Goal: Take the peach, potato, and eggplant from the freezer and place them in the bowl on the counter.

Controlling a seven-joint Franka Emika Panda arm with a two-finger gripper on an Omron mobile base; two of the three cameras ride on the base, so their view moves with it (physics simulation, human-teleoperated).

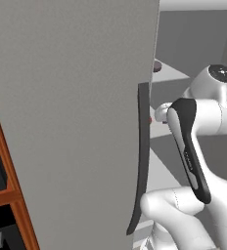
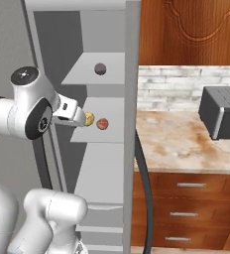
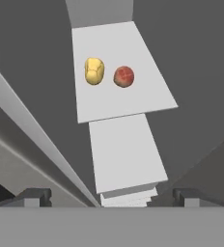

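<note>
The jaws stood wide apart, holding nothing, the gripper (image 3: 112,197) in front of the open freezer (image 2: 129,59); the potato (image 3: 94,71) and peach (image 3: 124,76) sat side by side mid-shelf, clear of its edges; the eggplant (image 2: 100,68) lay one shelf up.

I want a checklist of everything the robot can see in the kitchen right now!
Surface: the counter is beige stone with rusty swirls, over wooden drawers.
Job's things: the freezer stands open. The potato and the peach sit side by side, apart, on one shelf. The eggplant sits alone on the shelf above.
Clutter: a dark boxy appliance on the counter.
Grippers: the gripper is open, holds nothing, and is outside the freezer, in front of the potato's shelf.
Cables: nothing seen.
Surroundings: pale brick wall and a wooden cabinet above the counter.
</note>
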